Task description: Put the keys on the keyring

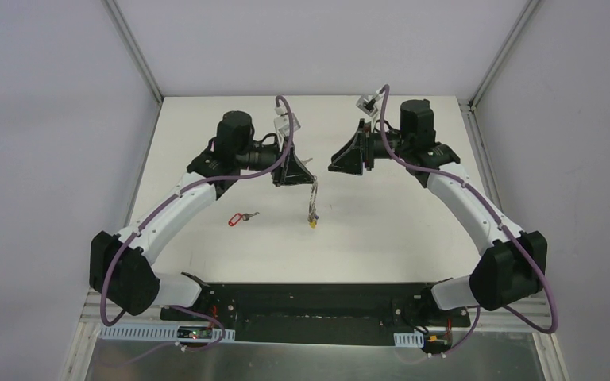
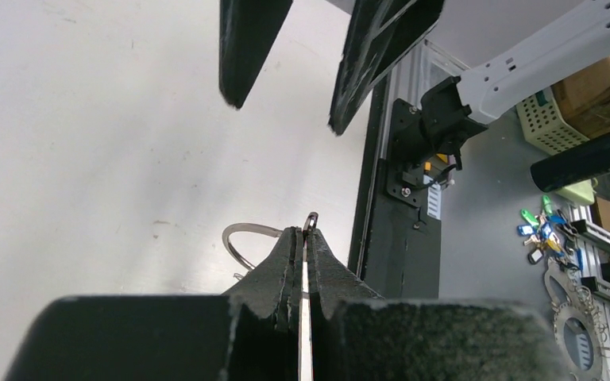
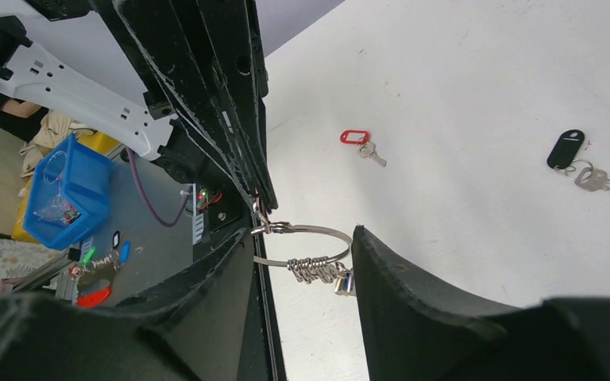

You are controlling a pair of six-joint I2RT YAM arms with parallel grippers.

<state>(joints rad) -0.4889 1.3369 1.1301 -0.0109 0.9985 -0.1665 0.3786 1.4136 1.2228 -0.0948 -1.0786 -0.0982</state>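
Left gripper (image 2: 305,238) clamped on hanging keyring (image 3: 315,268); right gripper (image 2: 286,111) agape nearby; red-tag key (image 3: 361,143), black-tag key (image 3: 580,163) on table (image 3: 484,95).

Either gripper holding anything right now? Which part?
Left gripper is shut on the keyring, pinching the thin wire ring itself at one edge, away from the bunched keys. Right gripper is open, holding nothing.

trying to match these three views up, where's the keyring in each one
Top external: the keyring hangs below the left hand, mid-picture.
Left wrist: lower centre, its silver arc showing just left of the shut fingertips.
Right wrist: lower centre, between the fingers of the open right hand.
Shared landmark: the left hand clamped on the ring, seen in all three views.
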